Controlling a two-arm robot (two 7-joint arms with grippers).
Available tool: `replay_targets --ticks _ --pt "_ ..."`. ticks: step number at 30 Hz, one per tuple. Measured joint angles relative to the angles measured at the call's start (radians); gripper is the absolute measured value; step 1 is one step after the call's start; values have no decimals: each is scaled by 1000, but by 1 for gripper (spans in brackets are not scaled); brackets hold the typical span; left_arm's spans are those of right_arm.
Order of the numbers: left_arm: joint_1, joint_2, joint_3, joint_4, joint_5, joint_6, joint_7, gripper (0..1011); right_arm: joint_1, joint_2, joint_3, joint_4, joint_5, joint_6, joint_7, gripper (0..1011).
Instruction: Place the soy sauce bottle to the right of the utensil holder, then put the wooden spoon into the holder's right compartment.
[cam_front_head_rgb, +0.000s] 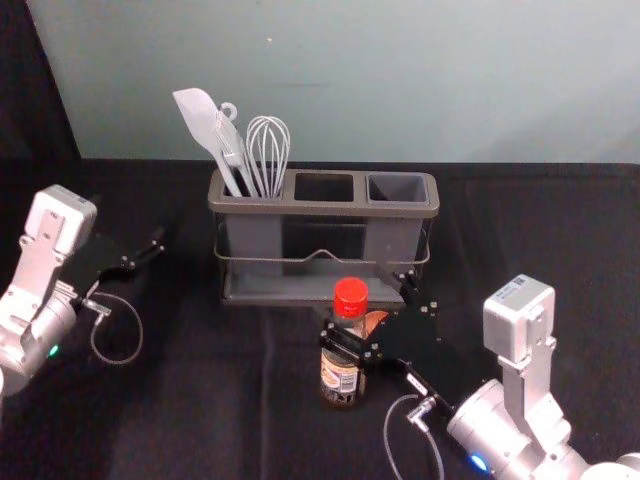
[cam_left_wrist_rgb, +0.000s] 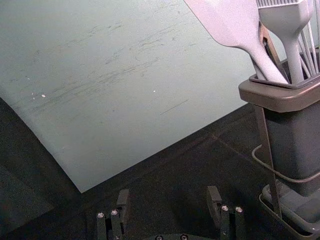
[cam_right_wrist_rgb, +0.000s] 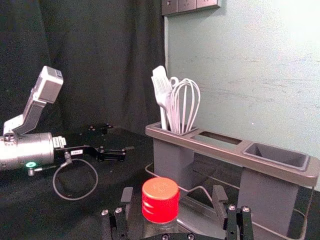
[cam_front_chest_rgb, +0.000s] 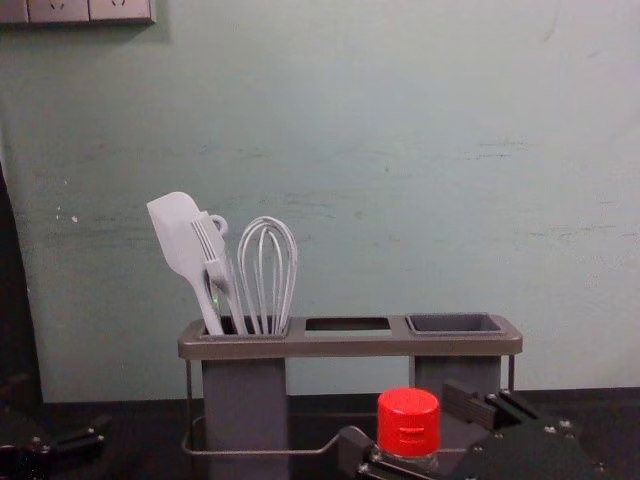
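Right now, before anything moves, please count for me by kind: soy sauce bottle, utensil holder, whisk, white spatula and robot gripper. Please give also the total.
Soy sauce bottle: 1
Utensil holder: 1
Whisk: 1
White spatula: 1
Grippers: 2 (left gripper, right gripper)
Total: 6

Soy sauce bottle (cam_front_head_rgb: 341, 380): cap (cam_front_head_rgb: 350, 297) solid red, contents dark, label (cam_front_head_rgb: 339, 376) orange and white with black barcode stripes. Utensil holder (cam_front_head_rgb: 330, 208): brownish-grey rim, grey compartments; spatula (cam_front_head_rgb: 198, 115), brush (cam_front_chest_rgb: 211, 243) and whisk (cam_front_head_rgb: 268, 150) pale grey-white. Wall (cam_front_chest_rgb: 400, 150) pale grey-green, dark-streaked; cloth (cam_front_head_rgb: 200, 400) plain black; left gripper (cam_front_head_rgb: 145, 250) and right gripper (cam_front_head_rgb: 362, 312) black.
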Motion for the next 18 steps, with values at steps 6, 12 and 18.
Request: replay_targets --ticks 6,12,18 --pt "0 0 0 0 0 0 0 1000 2 -16 8 1 -1 10 22 1002" --pt "0 0 0 0 0 0 0 1000 0 -33 18 7 5 11 43 1002" --pt "0 0 0 0 0 0 0 1000 -5 -47 28 11 4 9 60 1002"
